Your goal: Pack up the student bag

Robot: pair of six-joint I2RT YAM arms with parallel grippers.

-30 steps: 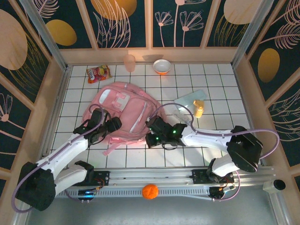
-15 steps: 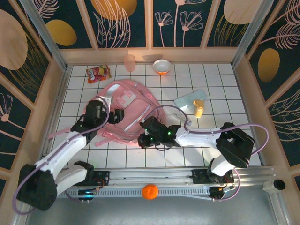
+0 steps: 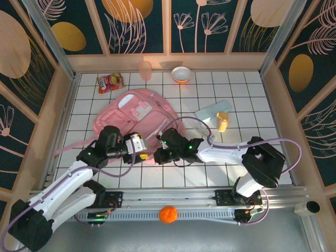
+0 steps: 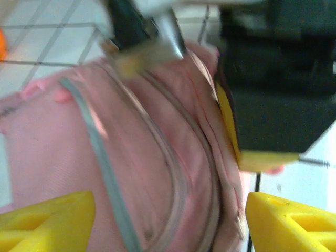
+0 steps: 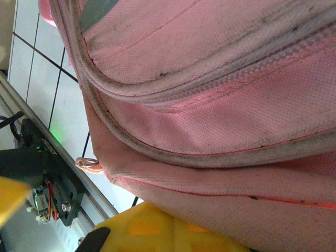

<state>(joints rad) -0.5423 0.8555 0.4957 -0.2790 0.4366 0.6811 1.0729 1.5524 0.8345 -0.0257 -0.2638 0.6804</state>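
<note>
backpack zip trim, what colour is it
Whitish grey, on the pink backpack; best in the right wrist view.

Quick headcount – one pink student bag (image 3: 139, 113), one snack packet (image 3: 110, 82), one pale pink cup (image 3: 145, 70), one bowl (image 3: 181, 74), one light blue flat pouch-looking thing (image 3: 212, 110), one little yellow bottle (image 3: 222, 121) and one orange ball (image 3: 168, 214). Two robot arms too – the left arm (image 3: 68, 181) and the right arm (image 3: 226, 153).

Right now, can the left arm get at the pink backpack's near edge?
Probably yes: the left gripper hangs open right at the student bag's near edge. The right gripper, shut on that edge beside it, crowds it without blocking.
</note>
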